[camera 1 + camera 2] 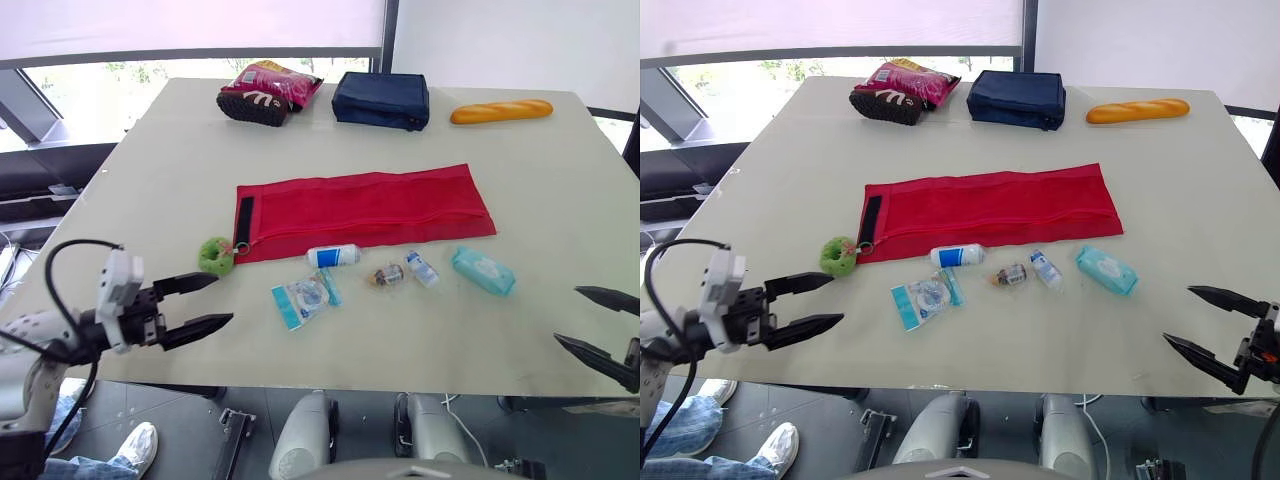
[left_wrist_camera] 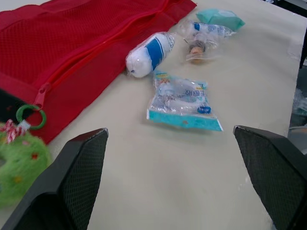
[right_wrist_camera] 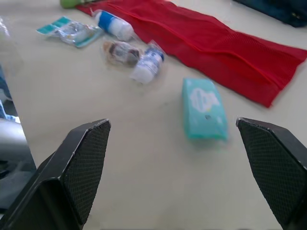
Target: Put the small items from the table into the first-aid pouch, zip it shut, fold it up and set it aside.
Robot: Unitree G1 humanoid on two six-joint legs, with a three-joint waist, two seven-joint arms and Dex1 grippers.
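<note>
Red pouch (image 1: 365, 212) flat beyond your left gripper (image 1: 222, 299), spread wide, empty; blue packet (image 1: 303, 298) nearest. Right gripper (image 1: 568, 314) spread too.

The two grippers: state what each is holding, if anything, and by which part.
Nothing is held. The left gripper and right gripper are both open and empty.

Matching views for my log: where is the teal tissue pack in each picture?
Left eye: teal tissue pack at the row's right end, near the red pouch's right corner.
Right eye: pack, same place.
Left wrist: pack beyond the bagged bottles.
Right wrist: pack closest ahead.
Shared landmark: the red pouch.
</note>
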